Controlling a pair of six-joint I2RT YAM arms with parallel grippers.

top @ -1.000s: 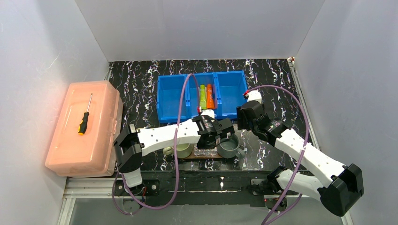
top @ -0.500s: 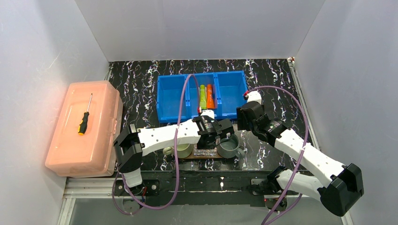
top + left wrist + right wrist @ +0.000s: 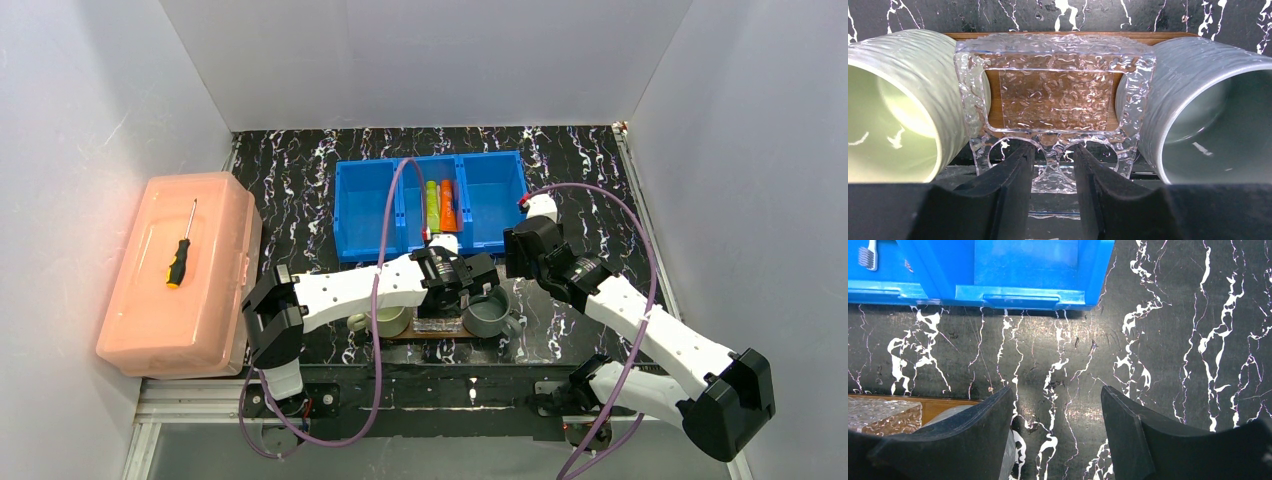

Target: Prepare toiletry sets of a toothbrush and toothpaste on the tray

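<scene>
The lime-green tube [image 3: 431, 205] and the orange tube [image 3: 447, 206] lie side by side in the middle compartment of the blue bin [image 3: 360, 205]. One toothbrush head [image 3: 867, 255] shows in the bin in the right wrist view; the other toothbrush is hidden. The brown wooden tray [image 3: 1048, 36] carries a green mug [image 3: 893, 110], a clear plastic holder [image 3: 1055, 95] and a grey mug [image 3: 1208, 110]. My left gripper [image 3: 1054, 152] is opening at the holder's middle web between its two round holes. My right gripper [image 3: 1057, 395] is open and empty over the tabletop, between the bin [image 3: 1018, 270] and the tray's right end [image 3: 943, 407].
A pink translucent box [image 3: 180, 270] with a screwdriver [image 3: 180, 250] on its lid stands at the left. White walls close in the back and both sides. The left arm [image 3: 350, 285] lies across the tray's left part.
</scene>
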